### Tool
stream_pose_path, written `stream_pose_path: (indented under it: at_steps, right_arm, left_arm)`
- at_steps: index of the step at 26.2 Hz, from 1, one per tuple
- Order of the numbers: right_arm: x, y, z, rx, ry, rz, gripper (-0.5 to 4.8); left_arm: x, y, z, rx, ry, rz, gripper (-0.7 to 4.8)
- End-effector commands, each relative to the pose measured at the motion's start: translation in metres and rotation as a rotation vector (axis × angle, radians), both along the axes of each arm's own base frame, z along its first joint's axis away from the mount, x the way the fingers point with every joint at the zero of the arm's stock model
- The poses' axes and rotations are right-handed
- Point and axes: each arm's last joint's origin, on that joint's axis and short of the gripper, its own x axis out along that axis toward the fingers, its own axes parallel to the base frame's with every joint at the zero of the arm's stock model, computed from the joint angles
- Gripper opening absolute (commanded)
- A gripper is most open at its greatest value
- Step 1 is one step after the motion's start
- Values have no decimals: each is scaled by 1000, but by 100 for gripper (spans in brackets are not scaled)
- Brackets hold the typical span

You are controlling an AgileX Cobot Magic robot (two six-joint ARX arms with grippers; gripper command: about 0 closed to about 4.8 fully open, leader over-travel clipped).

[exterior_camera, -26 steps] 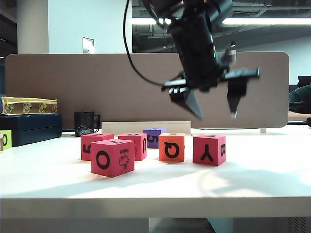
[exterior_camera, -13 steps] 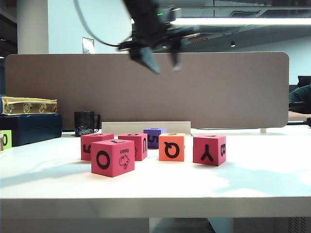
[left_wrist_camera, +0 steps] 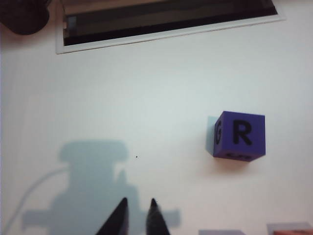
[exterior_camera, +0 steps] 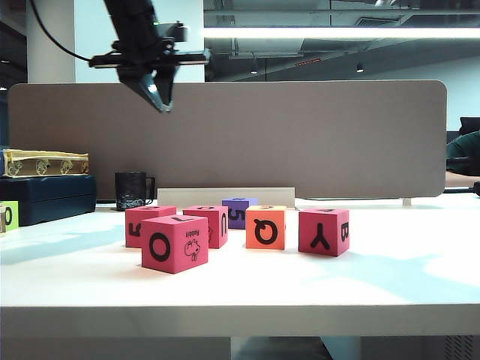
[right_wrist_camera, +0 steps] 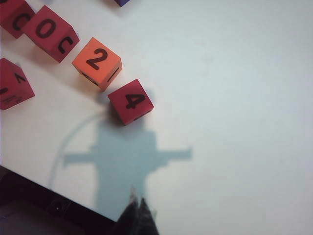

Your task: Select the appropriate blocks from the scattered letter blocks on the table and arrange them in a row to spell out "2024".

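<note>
My left gripper [exterior_camera: 159, 96] is up high at about 10 o'clock in the exterior view, well above the table [exterior_camera: 240, 289], tips pointing down and nearly together with only a thin slit between them, nothing held. Left wrist view confirms: the two dark fingertips [left_wrist_camera: 119, 218] sit almost closed over bare table, casting a shadow.

My right gripper [right_wrist_camera: 138, 215] isn't visible in the exterior view. In its wrist view the tips are pressed together, nothing between them, hovering over bare table well apart from the blocks.

Blocks, exterior view, all resting on the table:
- pinkish-red 5 block [exterior_camera: 144, 223] at the left end of the back row
- pinkish-red cartoon block [exterior_camera: 211, 224] just beside it, toward 3 o'clock
- orange Q block [exterior_camera: 265, 227] next along
- pinkish-red Y/B block [exterior_camera: 323, 231] at the right end, small gap from the orange one
- pinkish-red O block [exterior_camera: 174, 242] in front of the row, toward 6 o'clock, overlapping the 5 block and the cartoon block in view
- purple block [exterior_camera: 238, 212] behind the row, toward 12 o'clock

Right wrist view shows top faces: orange reads 2 [right_wrist_camera: 97, 63], the pinkish-red one at its corner reads 4 [right_wrist_camera: 130, 101]. Left wrist view shows the purple block's [left_wrist_camera: 239, 135] top face reads R.
</note>
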Motion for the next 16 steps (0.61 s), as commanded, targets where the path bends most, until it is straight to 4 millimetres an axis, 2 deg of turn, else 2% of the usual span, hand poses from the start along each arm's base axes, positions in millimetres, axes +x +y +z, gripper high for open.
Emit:
stream_pose_path:
  at_steps: [1, 3, 5, 16]
  right_arm:
    - [20, 9, -13, 11, 19, -31, -2]
    - [39, 12, -26, 49, 60, -52, -2]
    - [50, 12, -34, 63, 82, -71, -2]
    - [82, 8, -75, 28, 203, -136, -2]
  left_arm:
    - [-4, 18, 11, -15, 14, -79, -6]
    - [-3, 33, 14, -51, 31, -93, -6]
    - [-1, 44, 14, -70, 52, -88, -6]
    - [3, 81, 9, -55, 118, -48, -6]
